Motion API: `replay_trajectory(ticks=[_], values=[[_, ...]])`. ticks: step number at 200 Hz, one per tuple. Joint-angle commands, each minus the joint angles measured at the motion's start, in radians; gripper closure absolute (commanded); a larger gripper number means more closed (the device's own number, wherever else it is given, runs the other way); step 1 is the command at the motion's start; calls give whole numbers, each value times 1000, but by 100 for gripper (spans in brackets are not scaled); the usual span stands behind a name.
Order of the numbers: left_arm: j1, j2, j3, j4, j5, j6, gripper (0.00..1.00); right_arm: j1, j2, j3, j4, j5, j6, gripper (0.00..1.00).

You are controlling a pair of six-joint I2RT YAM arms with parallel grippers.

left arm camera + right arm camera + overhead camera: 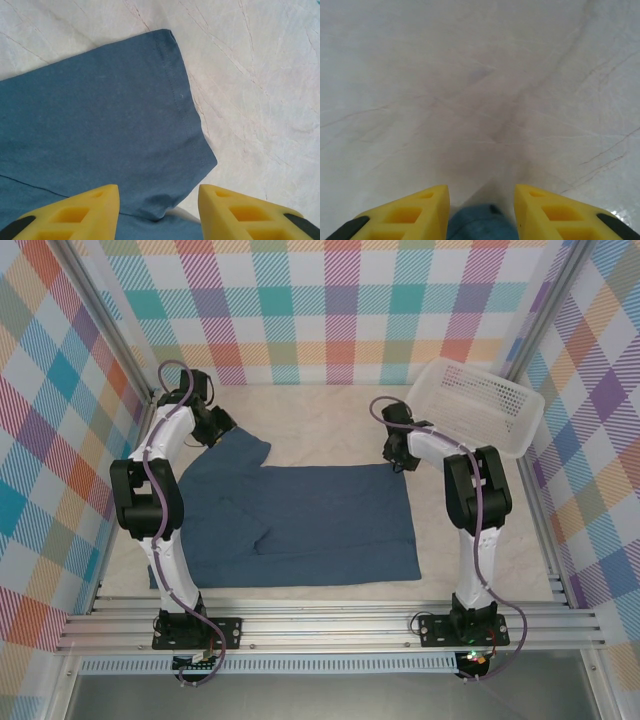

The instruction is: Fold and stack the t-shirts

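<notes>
Marble table [330, 420]: t-shirt [320, 525] long axis left-right; left gripper [158, 196], right gripper [481, 196] parted, seemingly empty.

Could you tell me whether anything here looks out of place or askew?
Only small things: the t-shirt lies wrinkled, with one sleeve sticking out at the far left, and the white basket sits skewed in the far right corner.

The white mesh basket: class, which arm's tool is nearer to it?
Right. The right tool is at the t-shirt far right corner, just left of the basket; the left tool is over the sleeve, well off to the left.
</notes>
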Motion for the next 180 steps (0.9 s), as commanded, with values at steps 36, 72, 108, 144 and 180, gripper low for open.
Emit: replay_trajectory(ticks=[36,72,108,144,180], values=[[5,29,77,-30,-11,24,55,7,38,50,-56,-12,63,65],[3,60,109,-38,-19,24,54,12,60,86,-96,-23,83,76],[-6,93,155,-54,-37,24,54,13,75,102,-146,-12,101,79],[-11,143,234,-89,-96,26,54,12,86,124,-184,10,103,91],[-16,224,339,-108,-177,24,54,9,51,106,-149,17,118,100]])
